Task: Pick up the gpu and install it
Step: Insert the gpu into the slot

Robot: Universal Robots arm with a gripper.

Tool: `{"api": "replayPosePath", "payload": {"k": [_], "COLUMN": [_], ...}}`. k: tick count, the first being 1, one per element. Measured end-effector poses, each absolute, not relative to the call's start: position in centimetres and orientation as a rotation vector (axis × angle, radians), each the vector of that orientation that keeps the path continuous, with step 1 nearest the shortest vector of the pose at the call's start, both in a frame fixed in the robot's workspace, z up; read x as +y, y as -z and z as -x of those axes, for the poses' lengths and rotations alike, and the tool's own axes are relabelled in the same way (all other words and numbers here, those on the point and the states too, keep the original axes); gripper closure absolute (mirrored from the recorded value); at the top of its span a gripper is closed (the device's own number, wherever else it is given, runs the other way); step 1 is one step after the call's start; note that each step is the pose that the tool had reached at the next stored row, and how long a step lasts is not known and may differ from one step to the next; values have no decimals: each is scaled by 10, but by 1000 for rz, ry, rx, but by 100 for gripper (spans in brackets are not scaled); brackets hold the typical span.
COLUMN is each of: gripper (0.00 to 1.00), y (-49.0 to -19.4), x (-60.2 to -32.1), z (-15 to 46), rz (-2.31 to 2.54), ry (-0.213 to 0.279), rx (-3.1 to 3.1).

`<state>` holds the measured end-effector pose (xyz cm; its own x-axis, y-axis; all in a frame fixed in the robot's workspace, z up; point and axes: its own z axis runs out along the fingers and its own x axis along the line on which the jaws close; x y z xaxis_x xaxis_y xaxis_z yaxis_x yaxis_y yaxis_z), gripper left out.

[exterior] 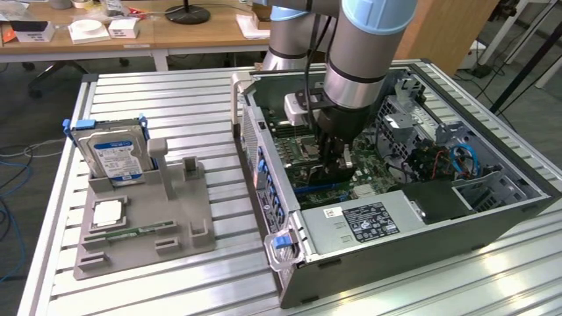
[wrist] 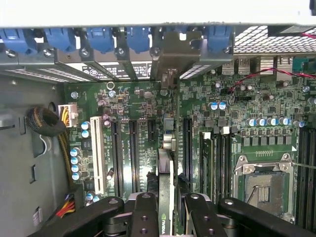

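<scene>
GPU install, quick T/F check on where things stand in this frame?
1. The gripper is shut on the gpu, holding it edge-on above the motherboard. True.
2. The gpu lies on the gray parts tray. False: it is inside the open computer case, in the gripper.
3. The hard drive stands upright in the tray, at the exterior view's left. True.
4. The CPU socket holds a fan cooler. False: it is bare, with no cooler on it.
5. The case has its side panel on. False: the panel is off and the arm reaches inside.
</scene>
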<state>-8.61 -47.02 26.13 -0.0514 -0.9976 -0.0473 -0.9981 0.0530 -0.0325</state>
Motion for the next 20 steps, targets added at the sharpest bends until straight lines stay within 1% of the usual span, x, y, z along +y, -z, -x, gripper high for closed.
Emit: {"api": "replayPosePath", "payload": {"k": [20], "gripper": [74], "y": [-253], "x": [-470], "z": [86], "rz": [2124], "ry": [-15], "rx": [2238]}}
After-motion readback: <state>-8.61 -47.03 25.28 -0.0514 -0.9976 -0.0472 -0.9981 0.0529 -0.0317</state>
